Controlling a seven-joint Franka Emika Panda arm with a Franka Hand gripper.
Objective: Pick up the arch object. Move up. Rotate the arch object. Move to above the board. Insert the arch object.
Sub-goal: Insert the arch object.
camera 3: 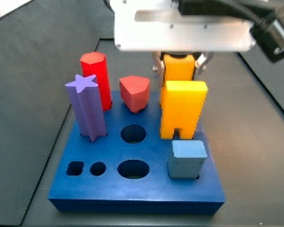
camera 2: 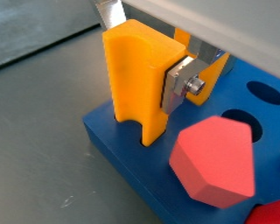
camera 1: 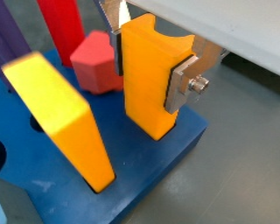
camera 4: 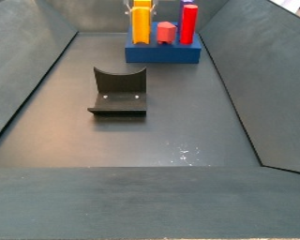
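Wrist views: the arch object stands upright at a corner of the board, its lower end down in a hole there; its notched foot shows in a wrist view.
Fingers: the gripper sits right over that corner, and a silver finger is pressed flat on the arch's side, so it's clamped on the arch, not let go.
Neighbours: the bigger yellow block stands just beside, leaning across the wrist view; a pink block is close on another side.
Side view: arch at the board's far edge, behind the big block, with a red post, purple star post and grey cube around.
Floor: the fixture stands well apart from the board.
Progress: looks like the insert step, nearly seated; how deep, I can't tell.
Risk: a slight tilt could jam the foot against the hole's edge; opening or lifting off-line could drag the arch out or knock the big block.
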